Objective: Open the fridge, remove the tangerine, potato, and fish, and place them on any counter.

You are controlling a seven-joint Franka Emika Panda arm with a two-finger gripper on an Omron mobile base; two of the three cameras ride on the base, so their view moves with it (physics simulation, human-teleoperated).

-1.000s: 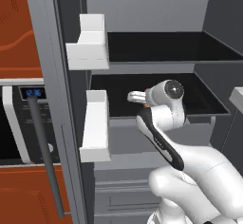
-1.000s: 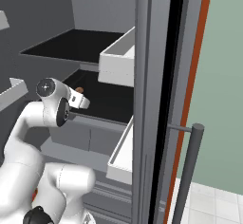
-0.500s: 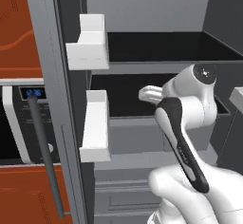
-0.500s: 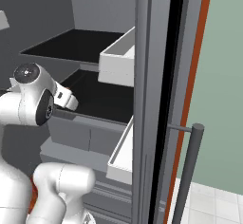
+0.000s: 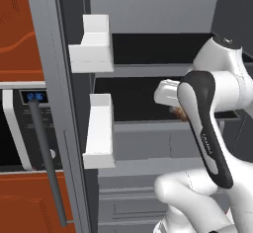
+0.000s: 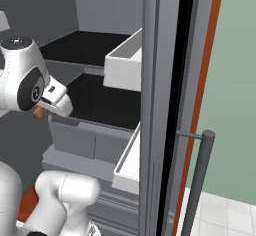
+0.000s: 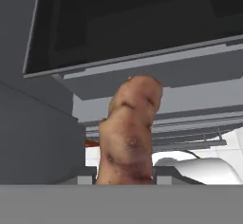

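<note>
While the fridge [image 5: 59, 103] stands with both doors swung wide, the pincer [image 5: 179, 112] is clenched on the potato [image 7: 129, 133], which it holds in the air in front of the middle shelf [image 5: 133, 98], just outside that shelf's front edge. From the hand camera the brown, lumpy tuber stands lengthwise up the middle of the picture, its lower end at the fingertips. White door bins [image 5: 99, 128] hang on the left door, another bin [image 6: 122, 65] on the right door. A microwave [image 5: 20, 128] with a blue display sits left of the fridge.
</note>
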